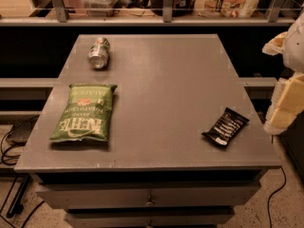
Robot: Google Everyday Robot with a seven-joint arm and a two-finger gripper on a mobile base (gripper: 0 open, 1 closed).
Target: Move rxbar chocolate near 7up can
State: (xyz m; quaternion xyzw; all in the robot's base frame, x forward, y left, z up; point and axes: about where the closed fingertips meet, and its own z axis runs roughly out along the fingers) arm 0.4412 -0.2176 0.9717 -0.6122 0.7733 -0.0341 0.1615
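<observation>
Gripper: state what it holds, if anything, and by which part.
Nothing seen in it. The gripper hangs beyond the grey table's right edge, apart from the small flat black rxbar chocolate wrapper lying on it.

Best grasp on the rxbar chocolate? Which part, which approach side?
Probably best: pinch the rxbar chocolate mid-length across its narrow width, coming straight down from above. It lies flat on the table, long axis diagonal, so the sides offer little height. The tool hangs just off the table's right edge, beside the bar.
</observation>
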